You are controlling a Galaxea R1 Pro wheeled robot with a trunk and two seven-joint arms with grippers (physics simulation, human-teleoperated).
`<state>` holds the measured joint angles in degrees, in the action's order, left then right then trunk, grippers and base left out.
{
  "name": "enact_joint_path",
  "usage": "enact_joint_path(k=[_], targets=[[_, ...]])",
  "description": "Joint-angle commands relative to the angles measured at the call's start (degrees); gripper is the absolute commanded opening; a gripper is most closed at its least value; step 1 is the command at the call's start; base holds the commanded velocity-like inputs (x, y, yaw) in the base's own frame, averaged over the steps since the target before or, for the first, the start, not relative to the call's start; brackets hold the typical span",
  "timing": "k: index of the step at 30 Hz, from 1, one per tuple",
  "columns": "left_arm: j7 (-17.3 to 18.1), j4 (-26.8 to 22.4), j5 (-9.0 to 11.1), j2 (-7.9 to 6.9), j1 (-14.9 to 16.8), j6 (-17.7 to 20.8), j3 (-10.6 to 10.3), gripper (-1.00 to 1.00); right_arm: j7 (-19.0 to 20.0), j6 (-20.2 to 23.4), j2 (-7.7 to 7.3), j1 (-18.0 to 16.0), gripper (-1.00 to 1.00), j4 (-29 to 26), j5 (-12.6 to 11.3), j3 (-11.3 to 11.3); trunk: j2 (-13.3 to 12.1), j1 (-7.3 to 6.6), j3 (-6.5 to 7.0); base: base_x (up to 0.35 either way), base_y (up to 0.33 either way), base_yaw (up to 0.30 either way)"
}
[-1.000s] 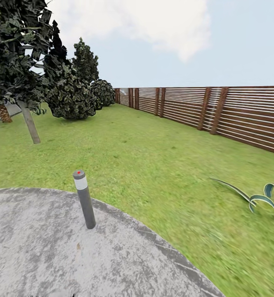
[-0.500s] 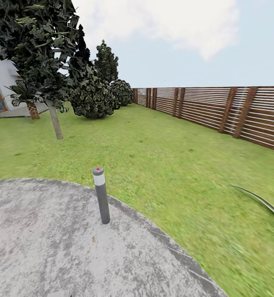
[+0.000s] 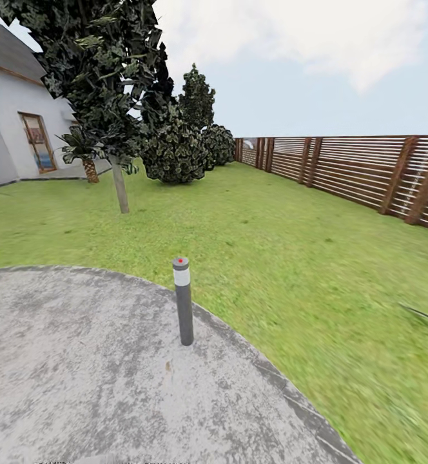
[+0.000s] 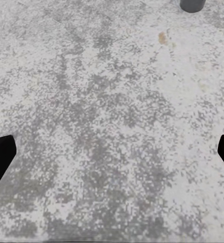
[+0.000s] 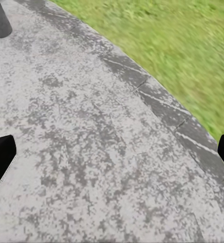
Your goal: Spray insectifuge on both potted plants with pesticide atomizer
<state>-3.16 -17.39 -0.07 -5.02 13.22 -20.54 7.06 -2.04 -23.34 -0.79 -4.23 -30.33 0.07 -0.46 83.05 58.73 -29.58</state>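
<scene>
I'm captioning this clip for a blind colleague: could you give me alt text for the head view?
A grey bollard lamp with a white band stands near the edge of a round grey patio, with green lawn beyond. A brown slatted fence runs along the right; dark bushes, a tree and a white house stand at left.

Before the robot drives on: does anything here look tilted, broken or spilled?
Nothing stands out. The bollard lamp stands upright near the patio edge, the fence runs straight, and the lawn looks undisturbed. A small brownish spot lies on the paving beside the lamp.
</scene>
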Motion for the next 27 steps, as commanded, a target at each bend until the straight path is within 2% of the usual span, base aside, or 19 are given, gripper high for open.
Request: enact_joint_path(k=[1, 27], targets=[[-0.15, 0.09, -0.01, 0.01, 0.06, -0.2, -0.03, 1.0, -0.15, -0.18, -0.01, -0.01, 1.0, 0.01, 0.02, 0.02, 0.03, 0.0, -0.06, 0.0, 0.0, 0.28], [-0.15, 0.07, -0.01, 0.01, 0.06, -0.2, -0.03, 1.0, -0.15, -0.16, -0.01, -0.01, 1.0, 0.01, 0.02, 0.02, 0.03, 0.0, -0.06, 0.0, 0.0, 0.279]])
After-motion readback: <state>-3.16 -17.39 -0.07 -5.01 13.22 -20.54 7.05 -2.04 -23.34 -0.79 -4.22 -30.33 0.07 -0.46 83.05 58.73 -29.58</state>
